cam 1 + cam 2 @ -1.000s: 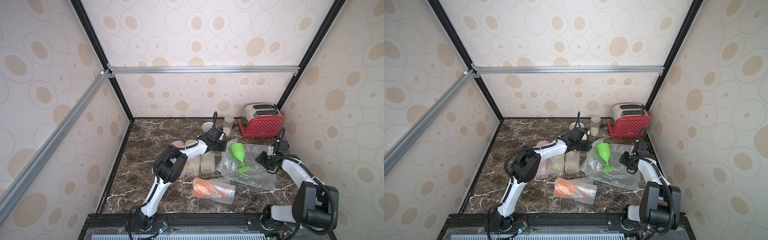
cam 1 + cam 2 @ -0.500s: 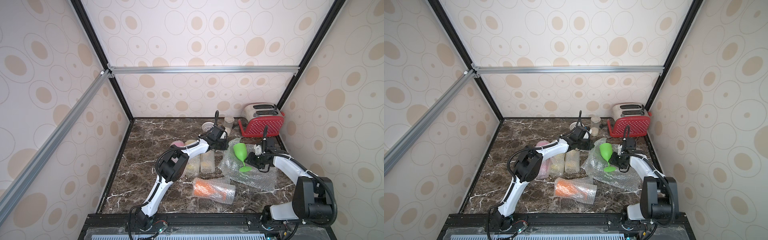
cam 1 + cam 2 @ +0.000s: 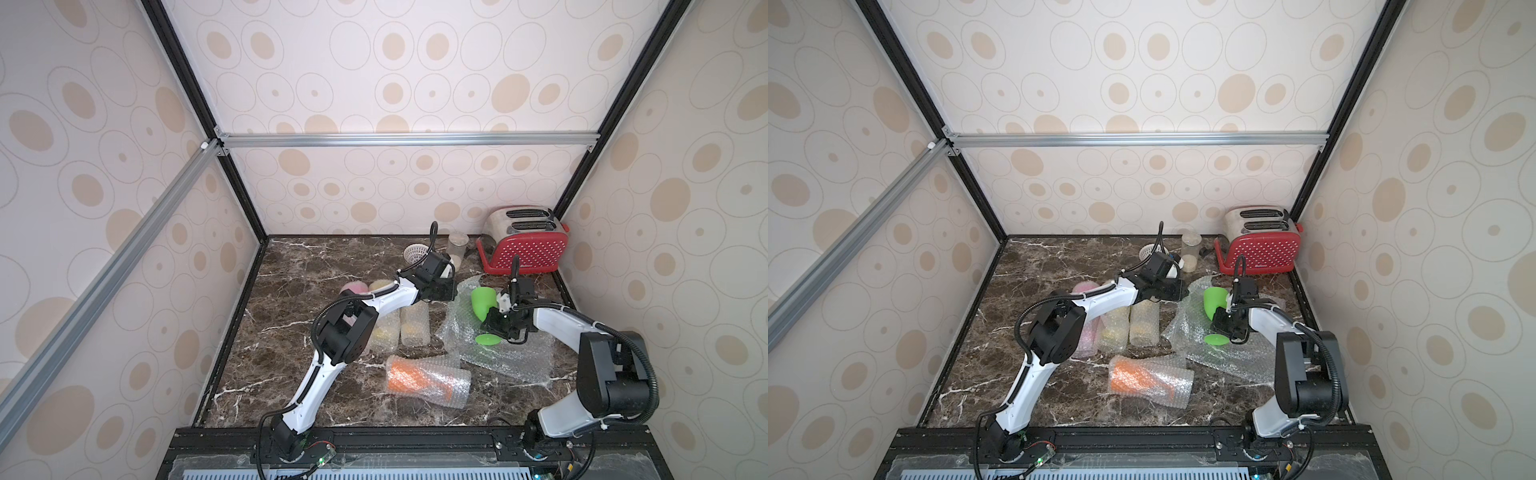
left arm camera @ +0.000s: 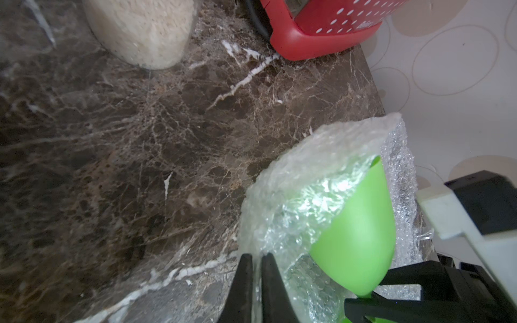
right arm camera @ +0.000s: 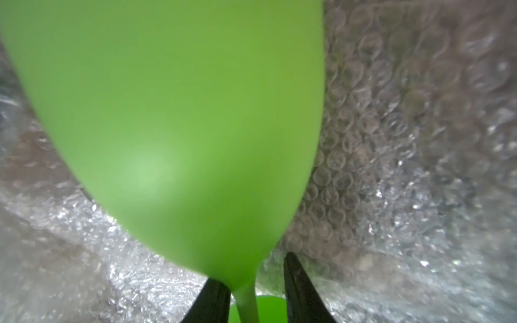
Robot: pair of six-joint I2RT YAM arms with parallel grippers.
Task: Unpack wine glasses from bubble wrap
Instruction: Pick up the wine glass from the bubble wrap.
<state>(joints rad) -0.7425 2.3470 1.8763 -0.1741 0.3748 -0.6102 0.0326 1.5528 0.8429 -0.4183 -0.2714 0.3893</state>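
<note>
At the counter's front edge, orange glass (image 3: 409, 380): wrapped. Mid-counter, two yellows (image 3: 413, 328) and pink (image 3: 352, 287): wrapped. Nearer the right edge, green (image 3: 483, 301) lies bare on open wrap (image 3: 519, 361), right claw (image 5: 252, 266) narrow round its stem but not clamped, left claw (image 4: 257, 255) pinching the wrap. Four to go, I reckon.

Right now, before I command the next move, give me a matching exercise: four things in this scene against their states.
Things:
1 green glass
2 orange glass
3 toaster
4 left gripper

States:
A inside a bubble wrap tube
B shut on the edge of the bubble wrap sheet
C bare, lying on the opened sheet
D red, standing upright

Pairs: 1-C; 2-A; 3-D; 4-B
</note>
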